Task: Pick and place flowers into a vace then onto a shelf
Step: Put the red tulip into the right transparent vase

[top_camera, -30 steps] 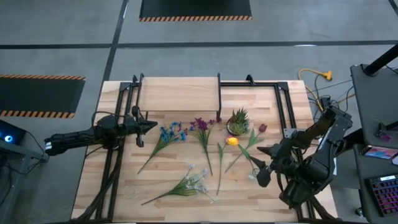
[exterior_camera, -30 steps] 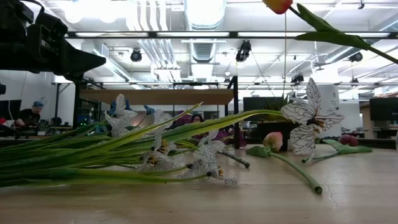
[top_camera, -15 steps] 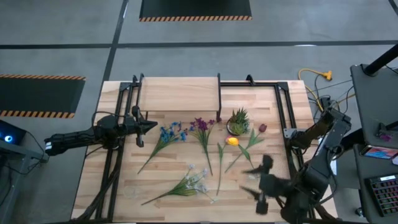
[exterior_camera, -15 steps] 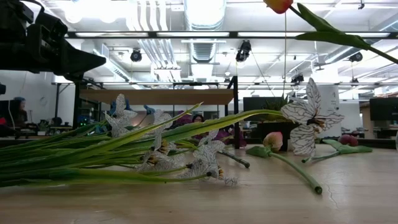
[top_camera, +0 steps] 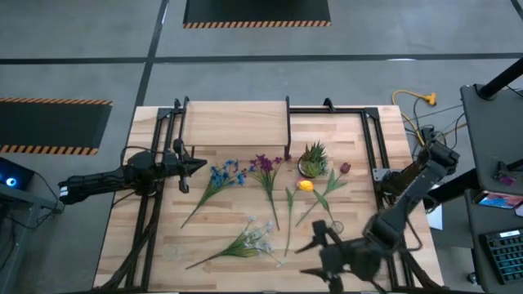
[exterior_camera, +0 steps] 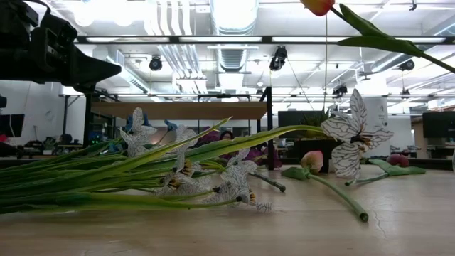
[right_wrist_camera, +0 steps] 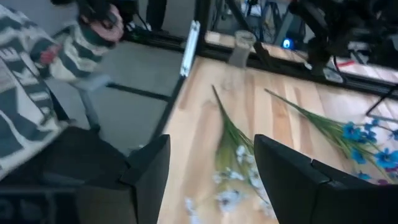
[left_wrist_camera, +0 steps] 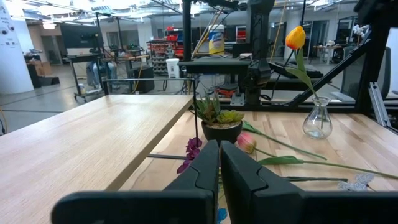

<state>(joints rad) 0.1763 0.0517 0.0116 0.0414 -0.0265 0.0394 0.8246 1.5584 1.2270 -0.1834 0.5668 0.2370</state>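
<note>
Several loose stems lie flat on the table: a blue one (top_camera: 217, 180), a purple one (top_camera: 266, 175), a white one (top_camera: 249, 240) and a pink bud (top_camera: 344, 168). An orange tulip (left_wrist_camera: 295, 37) stands upright in a small glass vase (left_wrist_camera: 318, 119). The shelf (top_camera: 237, 122) stands at the far edge on black legs. My left gripper (top_camera: 194, 165) is shut and hovers left of the blue stem, pointing toward the table's right. My right gripper (top_camera: 310, 257) is open near the table's near edge and points left toward the white stem (right_wrist_camera: 231, 167).
A spiky potted plant (top_camera: 314, 158) stands beside the vase. A small white bloom sits at the end of the white stem. Black frame rails (top_camera: 372, 139) run along both sides of the table. A person in striped clothing (right_wrist_camera: 74, 37) is beyond the table's edge.
My right arm has swung from the table's right side toward the near edge and leftward, its gripper turning to point toward the table's left. The flowers and my left arm have kept still.
</note>
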